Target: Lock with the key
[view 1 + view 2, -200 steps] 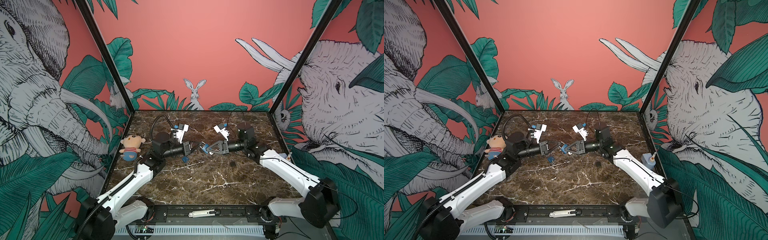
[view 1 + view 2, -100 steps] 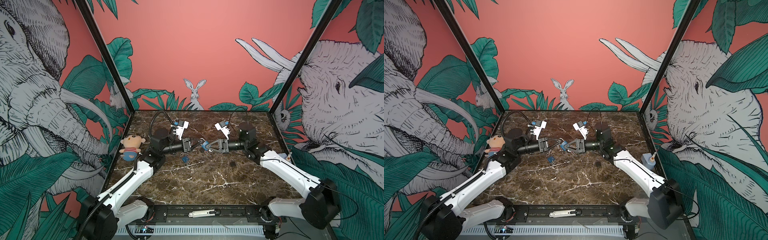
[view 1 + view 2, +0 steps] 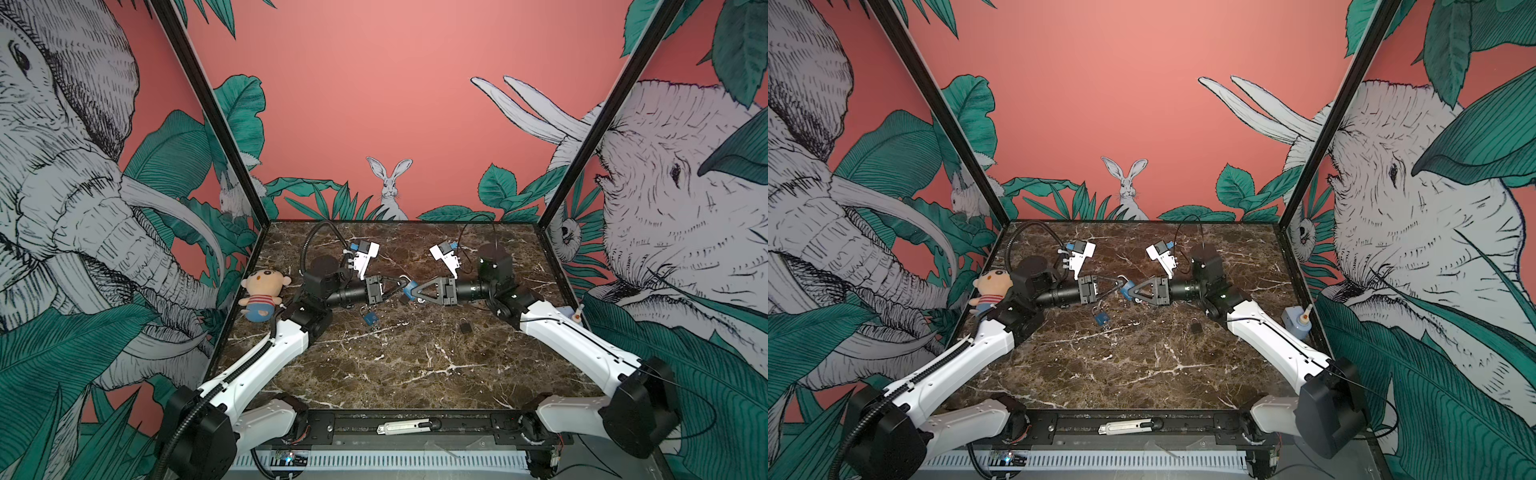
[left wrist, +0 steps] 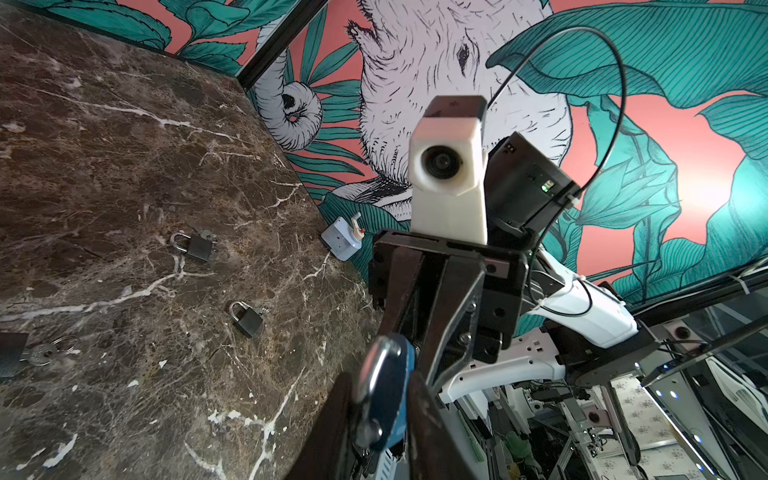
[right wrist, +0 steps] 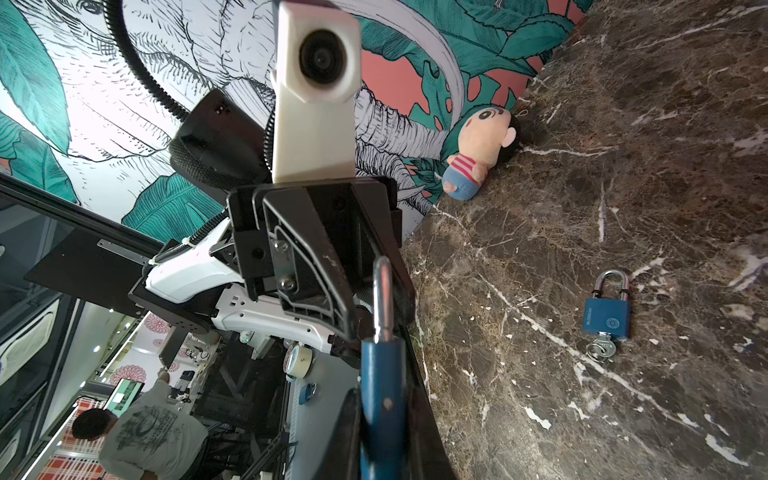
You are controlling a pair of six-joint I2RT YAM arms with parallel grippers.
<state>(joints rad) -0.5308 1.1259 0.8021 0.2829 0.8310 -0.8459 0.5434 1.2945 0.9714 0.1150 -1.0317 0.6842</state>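
A blue padlock (image 3: 411, 288) (image 3: 1128, 286) hangs in the air above the middle of the marble table (image 3: 415, 365). My right gripper (image 3: 412, 291) (image 5: 382, 395) is shut on its blue body (image 5: 382, 374), with the silver shackle pointing away towards the left arm. My left gripper (image 3: 401, 284) (image 4: 380, 386) comes from the opposite side, and its two fingers are part open around the same padlock (image 4: 395, 395). A black padlock lies on the table under the lock. I cannot make out its key.
A second blue padlock (image 3: 370, 319) (image 5: 606, 316) with a key in it lies below the left gripper. Black padlocks (image 3: 465, 327) (image 4: 197, 247) lie on the right half. A plush doll (image 3: 262, 293) leans at the left wall, and a small grey-blue box (image 3: 1296, 322) sits at the right wall.
My left gripper rose slightly beside the held padlock, and its jaws widened from fully shut to fit around it. The right gripper lifted slightly.
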